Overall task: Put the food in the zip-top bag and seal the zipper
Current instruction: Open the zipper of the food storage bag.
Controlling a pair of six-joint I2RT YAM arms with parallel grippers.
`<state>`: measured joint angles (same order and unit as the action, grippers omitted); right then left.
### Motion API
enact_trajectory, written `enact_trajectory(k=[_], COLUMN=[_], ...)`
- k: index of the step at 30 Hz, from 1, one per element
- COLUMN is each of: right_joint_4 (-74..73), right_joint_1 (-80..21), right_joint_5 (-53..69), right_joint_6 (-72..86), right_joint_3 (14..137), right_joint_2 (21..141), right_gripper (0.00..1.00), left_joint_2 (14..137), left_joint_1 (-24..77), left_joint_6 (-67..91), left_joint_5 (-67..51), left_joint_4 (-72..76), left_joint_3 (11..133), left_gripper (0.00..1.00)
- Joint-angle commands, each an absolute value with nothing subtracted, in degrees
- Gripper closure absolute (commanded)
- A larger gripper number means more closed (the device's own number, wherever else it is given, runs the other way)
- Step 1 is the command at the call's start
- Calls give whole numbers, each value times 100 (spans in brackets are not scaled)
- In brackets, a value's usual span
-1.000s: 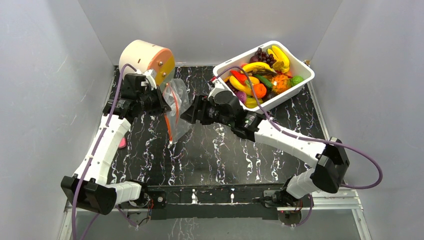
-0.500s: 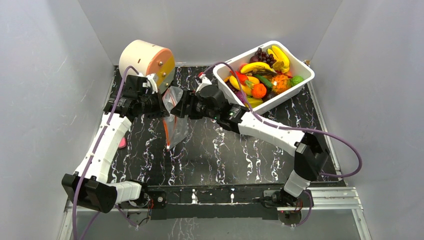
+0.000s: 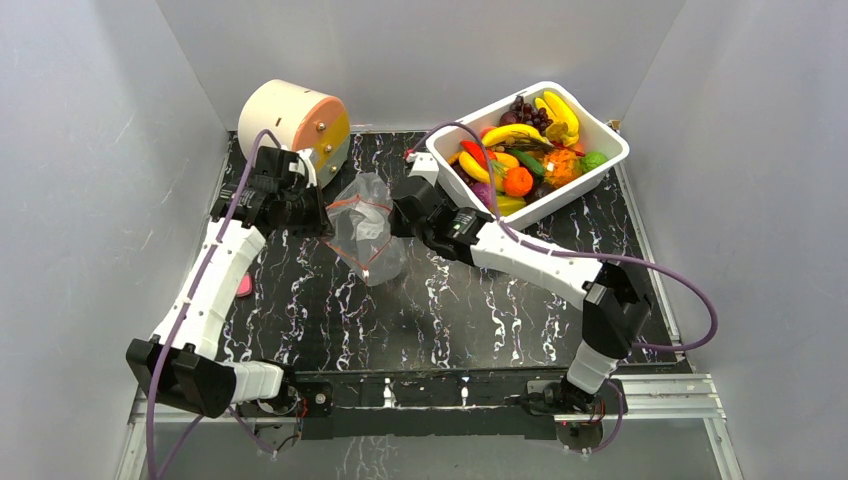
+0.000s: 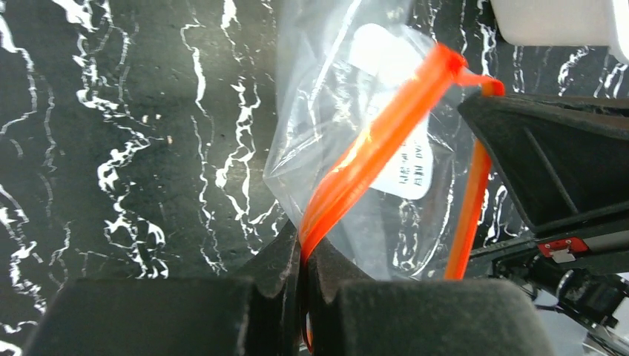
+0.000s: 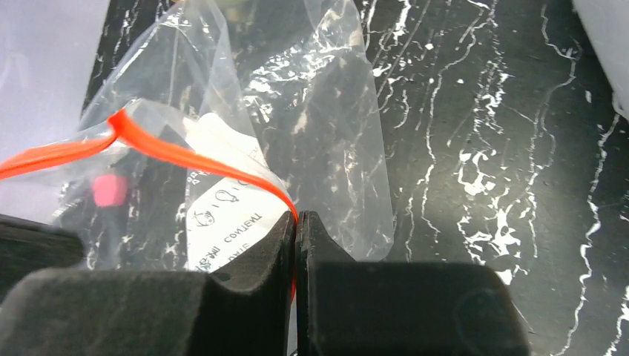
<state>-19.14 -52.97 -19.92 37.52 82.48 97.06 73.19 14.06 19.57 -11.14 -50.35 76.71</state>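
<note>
Along the near edge of the bench (image 3: 450, 310), both arms reach up over the black, white-veined surface, and each grips the zip-top bag (image 3: 365, 232) at mid-bench. The left hand (image 3: 318, 212) is clenched on the zipper (image 3: 360, 203). Its wrist view shows the pads pinched tight on the thick orange-red strip, which rises away to the upper right. The right hand (image 3: 395, 215) is clamped just as tight on the rim from the other side, with the strip coming out of its closed fingers and bending off to the left. The zipper's two strips are therefore pulled apart to left and right between the two hands, and the clear crinkly body sags below it. Whether the lowest corner touches the bench cannot be told. The lips look parted, and only a white label shows through the plastic, with no food inside. The food (image 3: 520, 150) lies farther back and to the right, beyond the right hand and well apart from the bag, heaped in a white rectangular tub (image 3: 580, 188): bananas, grapes, orange and green pieces. The right arm is plainly the nearer one, so fetching a piece would probably mean that hand letting go while the left keeps the mouth up. At the far left stands a cream drum with an orange face (image 3: 295, 120). Plain grey-white walls close in the bench on three sides.
</note>
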Motion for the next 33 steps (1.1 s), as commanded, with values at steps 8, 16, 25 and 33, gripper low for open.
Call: enact_trajectory(k=[8, 16, 25, 33], right_joint_4=[-761, 122, 206, 248], right_joint_1=[-5272, -5272, -5273, -5273], right_joint_5=[-1820, -1215, -1096, -1269], right_joint_6=[3957, 4314, 4394, 4417], right_joint_3=[7414, 6968, 6859, 6691], right_joint_2=[9009, 8614, 8563, 8482], right_gripper=[100, 100, 100, 100], left_joint_2=[7253, 6997, 7082, 6832], left_joint_1=[1423, 1423, 1423, 1421], left_joint_6=[1921, 2381, 2475, 2300], left_joint_5=[-1519, -2947, -2761, -1923], left_joint_4=[-4998, -3900, -3624, -3877], left_joint_3=[8168, 7416, 7087, 7280], left_gripper=[79, 58, 53, 88])
